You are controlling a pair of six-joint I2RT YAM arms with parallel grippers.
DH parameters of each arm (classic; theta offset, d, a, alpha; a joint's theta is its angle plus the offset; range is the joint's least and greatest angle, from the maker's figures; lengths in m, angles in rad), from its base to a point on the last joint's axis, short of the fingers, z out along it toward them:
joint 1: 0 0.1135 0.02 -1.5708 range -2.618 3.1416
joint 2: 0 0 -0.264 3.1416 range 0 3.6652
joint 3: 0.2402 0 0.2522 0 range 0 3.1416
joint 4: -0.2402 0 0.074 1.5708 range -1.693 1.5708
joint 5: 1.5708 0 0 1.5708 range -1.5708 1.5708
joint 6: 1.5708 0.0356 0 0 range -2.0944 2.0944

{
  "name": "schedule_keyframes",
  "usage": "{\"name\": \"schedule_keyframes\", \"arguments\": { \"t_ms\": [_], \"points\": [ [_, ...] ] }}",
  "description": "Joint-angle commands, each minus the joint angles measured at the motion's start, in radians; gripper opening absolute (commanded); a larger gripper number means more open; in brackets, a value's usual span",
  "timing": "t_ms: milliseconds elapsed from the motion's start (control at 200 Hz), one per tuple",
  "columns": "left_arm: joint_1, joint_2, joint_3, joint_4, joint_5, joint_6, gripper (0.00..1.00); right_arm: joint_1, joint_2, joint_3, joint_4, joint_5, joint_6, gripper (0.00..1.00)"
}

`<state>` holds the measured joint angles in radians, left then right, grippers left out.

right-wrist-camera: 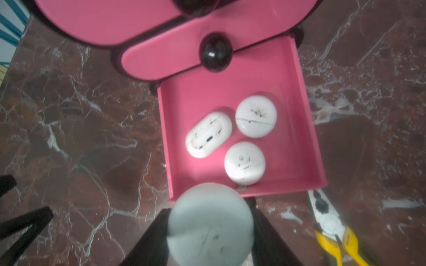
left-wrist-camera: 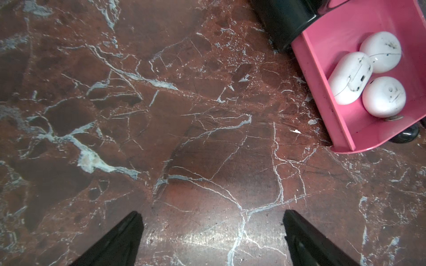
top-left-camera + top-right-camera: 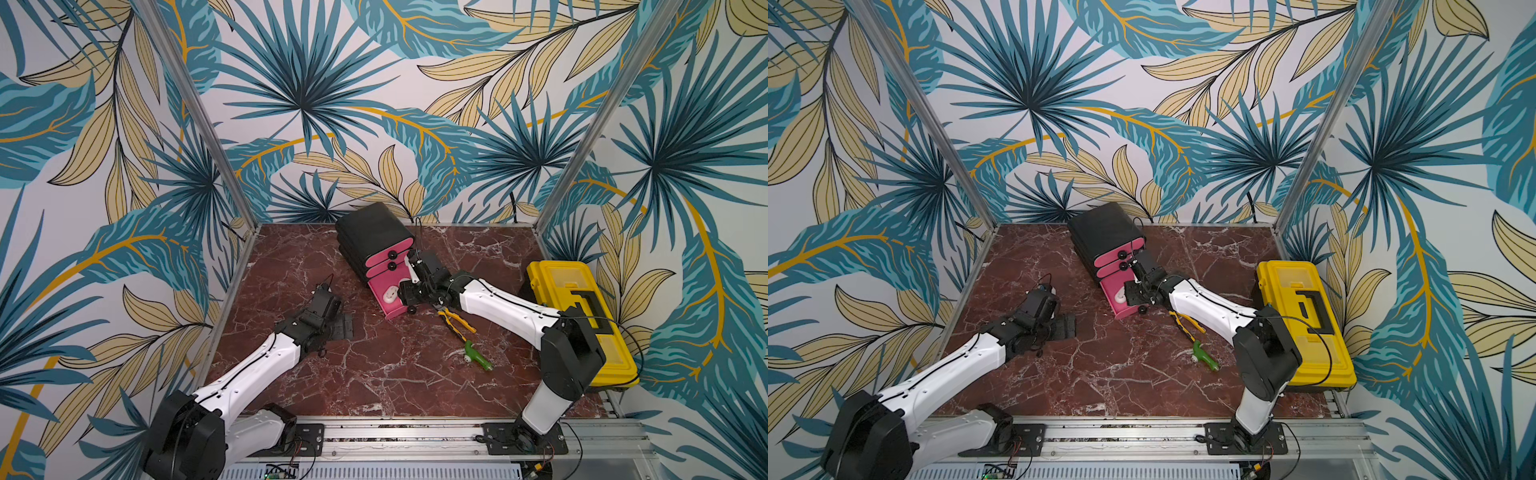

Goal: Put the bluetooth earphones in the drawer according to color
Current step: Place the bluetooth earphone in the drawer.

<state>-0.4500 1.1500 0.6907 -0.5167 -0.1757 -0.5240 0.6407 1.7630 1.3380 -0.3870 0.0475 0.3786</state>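
Observation:
The drawer (image 3: 370, 232) (image 3: 1100, 228) is a black cabinet with pink fronts, standing at the back middle. Its bottom tray (image 1: 306, 129) (image 2: 320, 96) is pulled out. Three white bluetooth earphones lie in it: an oval case (image 1: 208, 134) (image 2: 350, 78) and two round ones (image 1: 255, 116) (image 1: 244, 163). My right gripper (image 1: 209, 214) (image 3: 409, 291) is shut on a fourth white round case (image 1: 209, 228), held above the tray's front edge. My left gripper (image 2: 213, 218) (image 3: 340, 326) hangs open over bare marble, left of the tray, with nothing between its fingers.
A yellow toolbox (image 3: 582, 316) (image 3: 1304, 320) stands at the right edge. Yellow-handled pliers (image 3: 457, 320) (image 1: 334, 230) lie just in front of the tray, under my right arm. A green plastic tool (image 3: 478, 353) lies nearer the front. Patterned walls close in three sides.

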Motion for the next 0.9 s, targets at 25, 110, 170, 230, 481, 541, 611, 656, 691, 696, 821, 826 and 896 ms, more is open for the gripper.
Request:
{"name": "schedule_keyframes", "arguments": {
  "t_ms": [25, 110, 170, 230, 481, 541, 611, 656, 691, 696, 821, 826, 896],
  "points": [
    [0.008, -0.027, 0.018, 0.013, -0.002, 0.007, 1.00, -0.034, 0.062, 0.031, 0.111, -0.001, 0.047, 0.39],
    [0.007, -0.036, 0.017, 0.009, -0.004, 0.007, 1.00, -0.043, 0.094, 0.030, 0.177, 0.003, 0.078, 0.40],
    [0.009, -0.039, 0.014, 0.006, -0.007, 0.009, 1.00, -0.045, 0.115, 0.031, 0.233, 0.004, 0.098, 0.40],
    [0.008, -0.044, 0.012, 0.004, -0.005, 0.009, 1.00, -0.046, 0.137, 0.027, 0.276, 0.002, 0.115, 0.40],
    [0.009, -0.051, 0.006, 0.002, -0.002, 0.010, 1.00, -0.047, 0.182, 0.016, 0.341, 0.026, 0.164, 0.40],
    [0.009, -0.060, 0.002, 0.001, -0.002, 0.009, 1.00, -0.047, 0.180, 0.024, 0.294, 0.045, 0.164, 0.40],
    [0.010, -0.070, -0.006, 0.004, -0.005, 0.009, 1.00, -0.047, 0.166, 0.022, 0.237, 0.051, 0.166, 0.40],
    [0.010, -0.074, -0.011, 0.004, -0.007, 0.009, 1.00, -0.045, 0.156, 0.017, 0.203, 0.050, 0.166, 0.40],
    [0.010, -0.075, -0.013, 0.006, -0.008, 0.009, 1.00, -0.045, 0.149, 0.016, 0.179, 0.049, 0.165, 0.40],
    [0.010, -0.075, -0.013, 0.005, -0.008, 0.009, 1.00, -0.045, 0.147, 0.016, 0.179, 0.049, 0.165, 0.40],
    [0.010, -0.069, -0.016, 0.016, -0.002, 0.005, 1.00, -0.040, 0.140, 0.012, 0.083, 0.015, 0.145, 0.43],
    [0.010, -0.068, -0.016, 0.016, -0.001, 0.005, 1.00, -0.039, 0.140, 0.013, 0.078, 0.015, 0.145, 0.43],
    [0.010, -0.066, -0.014, 0.018, 0.005, 0.004, 1.00, -0.032, 0.149, 0.026, 0.041, 0.022, 0.137, 0.43]
  ]
}}
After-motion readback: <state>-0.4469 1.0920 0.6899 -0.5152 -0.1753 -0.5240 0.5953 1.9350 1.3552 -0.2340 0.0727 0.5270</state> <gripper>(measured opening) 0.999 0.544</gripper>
